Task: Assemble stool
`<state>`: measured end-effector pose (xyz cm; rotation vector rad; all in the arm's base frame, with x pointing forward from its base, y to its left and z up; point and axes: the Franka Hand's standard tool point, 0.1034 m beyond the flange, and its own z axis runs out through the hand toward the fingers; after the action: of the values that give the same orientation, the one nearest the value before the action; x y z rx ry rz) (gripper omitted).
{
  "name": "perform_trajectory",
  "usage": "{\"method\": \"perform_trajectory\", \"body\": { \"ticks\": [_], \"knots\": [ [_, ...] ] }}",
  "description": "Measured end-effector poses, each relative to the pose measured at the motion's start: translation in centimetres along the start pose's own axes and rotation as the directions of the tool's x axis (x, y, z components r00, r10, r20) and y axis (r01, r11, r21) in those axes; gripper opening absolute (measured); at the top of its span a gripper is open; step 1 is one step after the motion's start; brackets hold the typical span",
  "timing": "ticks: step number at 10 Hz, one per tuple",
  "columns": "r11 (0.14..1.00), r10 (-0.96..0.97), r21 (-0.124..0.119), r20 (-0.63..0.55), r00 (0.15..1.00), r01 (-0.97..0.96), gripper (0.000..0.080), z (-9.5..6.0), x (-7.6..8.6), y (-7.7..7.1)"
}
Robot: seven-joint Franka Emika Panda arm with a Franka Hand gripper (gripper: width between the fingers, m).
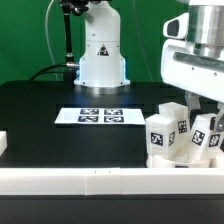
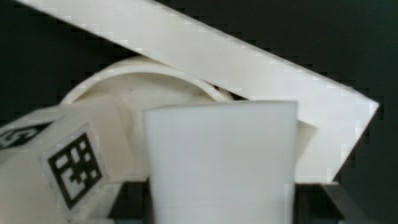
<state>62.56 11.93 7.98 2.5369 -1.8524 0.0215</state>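
Observation:
In the wrist view a plain white stool leg (image 2: pixel 221 160) stands upright between my two dark fingers (image 2: pixel 135 202), and my gripper (image 2: pixel 222 208) is shut on it. Behind it lies the round white seat (image 2: pixel 151 85). A second leg (image 2: pixel 54 160) with a black-and-white tag leans beside the held one. In the exterior view my gripper (image 1: pixel 204 110) hangs low at the right, over a cluster of tagged legs (image 1: pixel 166 135), with the held leg (image 1: pixel 206 138) under it. The seat is mostly hidden there.
A long white border rail (image 2: pixel 240 55) runs diagonally behind the seat; in the exterior view it runs along the front (image 1: pixel 90 181). The marker board (image 1: pixel 100 116) lies mid-table before the robot base (image 1: pixel 102 55). A white block (image 1: pixel 3 144) sits at the exterior view's left edge.

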Motion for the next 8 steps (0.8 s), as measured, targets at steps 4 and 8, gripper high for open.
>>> {"method": "perform_trajectory", "body": {
  "ticks": [4, 8],
  "knots": [
    [0.854, 0.499, 0.095, 0.129, 0.857, -0.512, 0.0337, 0.08, 0.63, -0.42],
    [0.68, 0.709, 0.08, 0.18, 0.682, -0.729, 0.0337, 0.1, 0.52, -0.55]
  ]
}}
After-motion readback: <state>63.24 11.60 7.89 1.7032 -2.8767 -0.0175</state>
